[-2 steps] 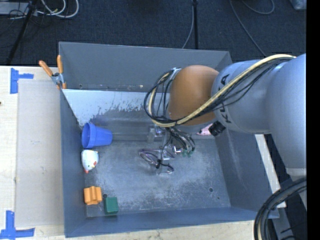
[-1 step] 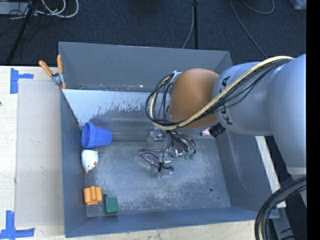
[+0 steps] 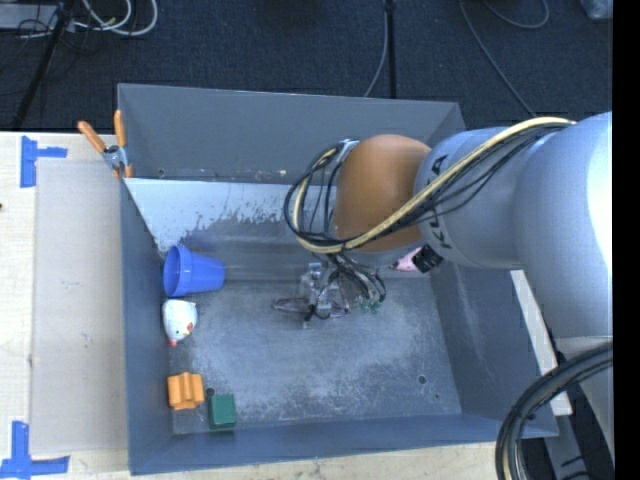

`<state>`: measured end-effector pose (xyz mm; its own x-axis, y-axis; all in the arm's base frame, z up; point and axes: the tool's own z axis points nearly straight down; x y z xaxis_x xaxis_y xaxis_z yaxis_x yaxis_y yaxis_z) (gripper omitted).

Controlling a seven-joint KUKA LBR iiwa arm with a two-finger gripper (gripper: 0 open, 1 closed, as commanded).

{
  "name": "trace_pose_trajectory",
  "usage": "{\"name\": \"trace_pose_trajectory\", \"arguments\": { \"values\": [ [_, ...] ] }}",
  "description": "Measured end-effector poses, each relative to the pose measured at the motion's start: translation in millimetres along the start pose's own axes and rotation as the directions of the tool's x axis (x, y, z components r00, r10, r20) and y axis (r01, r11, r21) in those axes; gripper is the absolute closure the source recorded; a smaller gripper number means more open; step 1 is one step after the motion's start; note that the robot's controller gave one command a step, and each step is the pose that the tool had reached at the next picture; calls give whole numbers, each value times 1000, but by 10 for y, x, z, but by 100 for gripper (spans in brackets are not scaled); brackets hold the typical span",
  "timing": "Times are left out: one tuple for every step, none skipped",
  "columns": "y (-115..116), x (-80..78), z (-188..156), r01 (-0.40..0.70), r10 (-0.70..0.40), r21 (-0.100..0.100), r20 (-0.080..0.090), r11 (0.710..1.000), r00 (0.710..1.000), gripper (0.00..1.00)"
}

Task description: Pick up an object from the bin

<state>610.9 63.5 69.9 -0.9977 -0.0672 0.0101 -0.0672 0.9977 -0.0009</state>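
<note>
A grey metal bin point(image 3: 300, 148) seen from above. A blue cup point(image 3: 190, 270) lies on its side at the left, its narrow end pointing right toward the arm's tool point(image 3: 322, 300), which sits low over the floor well apart from it. Whether the tool is wide or narrow cannot be told. Below the cup lie a white toy point(image 3: 178, 320), an orange block point(image 3: 183, 391) and a green block point(image 3: 221, 409). A pink thing point(image 3: 408, 262) is nearest, just beyond the tool.

Blue cup point(image 3: 192, 271) on side, white toy point(image 3: 179, 319) just below; orange block point(image 3: 184, 391) beside green block point(image 3: 221, 409), lower left
</note>
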Motion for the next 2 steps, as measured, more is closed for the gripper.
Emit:
{"name": "trace_pose_trajectory", "arguments": {
  "values": [
    [0,0,0,0,0,0,0,1000,1000,100],
    [-81,-13,-981,27,-27,-1,0,1000,1000,100]
  ]
}}
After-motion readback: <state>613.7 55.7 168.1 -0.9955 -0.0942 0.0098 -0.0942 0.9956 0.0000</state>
